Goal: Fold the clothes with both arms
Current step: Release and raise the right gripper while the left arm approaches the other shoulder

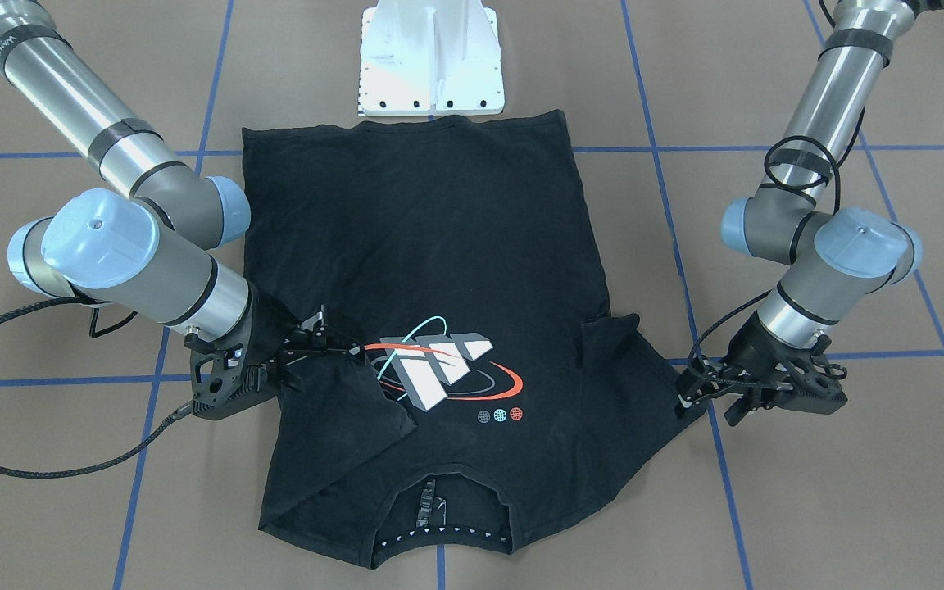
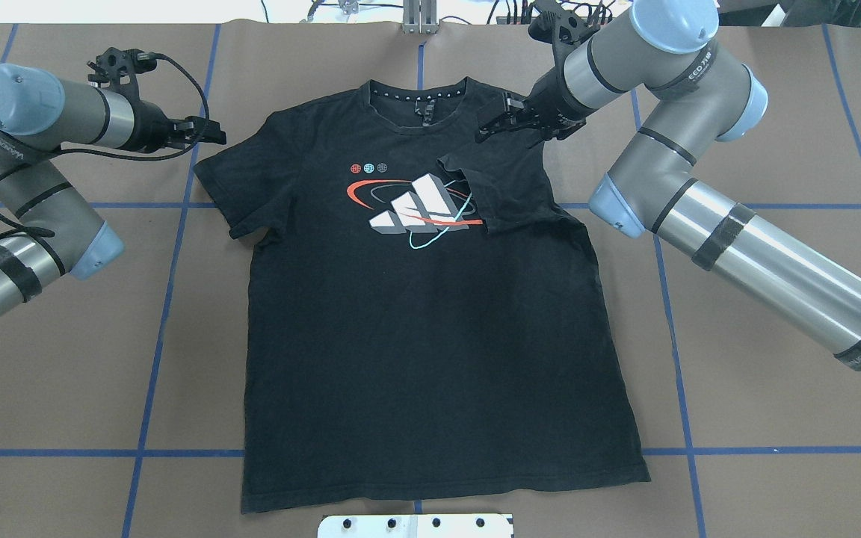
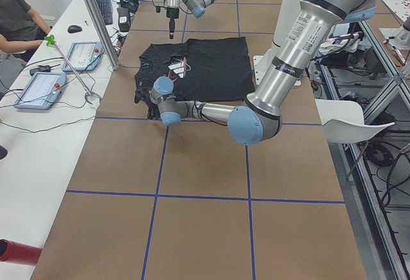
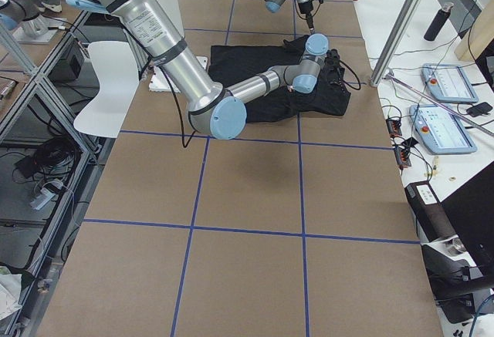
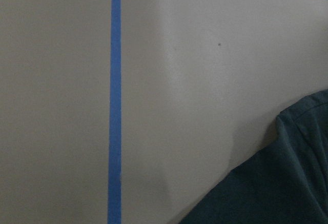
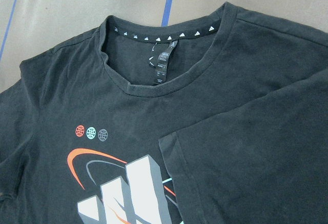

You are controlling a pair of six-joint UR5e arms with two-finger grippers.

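Brown table (image 2: 102, 373) with shirt (image 2: 415, 336) flat, print up, one sleeve (image 2: 505, 187) folded inward. Right gripper (image 2: 494, 123) over it, spread, empty. Left gripper (image 2: 210, 133) beside other sleeve (image 2: 229, 187); open.

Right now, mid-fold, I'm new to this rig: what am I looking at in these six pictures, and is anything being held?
Two robot arms work at a brown table. Views: one facing the robot, one from behind over its shoulders, one from each table end, one on each wrist. A black printed T-shirt lies flat, print up. Its sleeve on the robot's right is folded over the print; the jaws of the right arm hover near it, apparently open, holding nothing. The left arm sits beside the other, unfolded sleeve; its jaws are open.
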